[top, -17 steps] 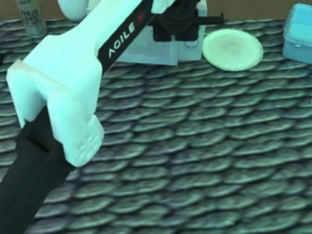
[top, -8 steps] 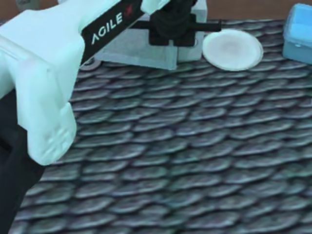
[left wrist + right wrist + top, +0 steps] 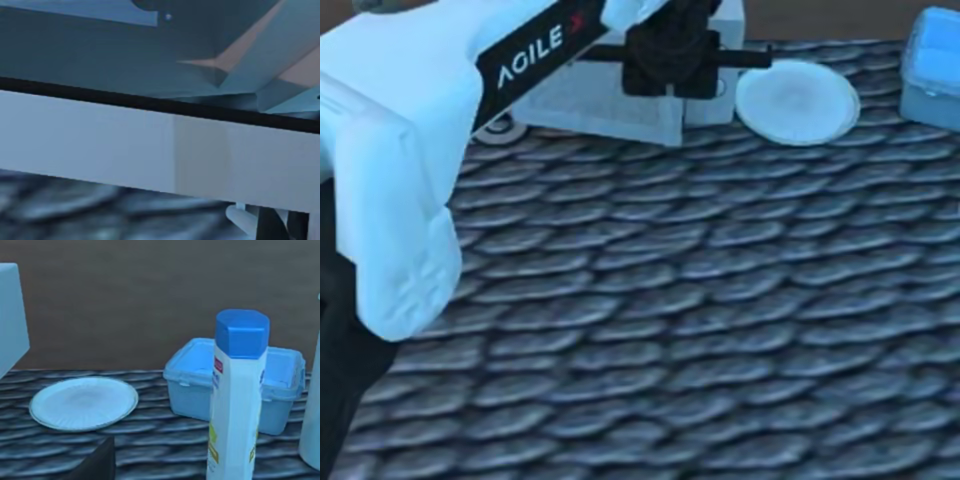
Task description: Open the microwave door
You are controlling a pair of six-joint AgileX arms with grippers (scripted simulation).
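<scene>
The white microwave (image 3: 728,18) stands at the table's far edge, mostly hidden under my left arm. Its door (image 3: 605,115) is swung out towards the left, a pale panel angled over the mat. My left gripper (image 3: 670,62) is at the door's free end. In the left wrist view the door's white edge (image 3: 150,145) crosses the frame with the oven cavity (image 3: 125,55) behind it. There the white handle bar (image 3: 243,220) lies against the dark fingers (image 3: 270,227), which are shut on it. My right gripper (image 3: 95,460) stays parked off to the right, outside the top view.
A round white plate (image 3: 797,102) lies right of the microwave, with a light blue box (image 3: 932,65) beyond it. The right wrist view shows the plate (image 3: 84,403), the box (image 3: 235,385) and a white bottle with a blue cap (image 3: 239,400) close by.
My left arm has swept left and back, and the door panel has swung wider open to the left. The plate and the box have not moved.
</scene>
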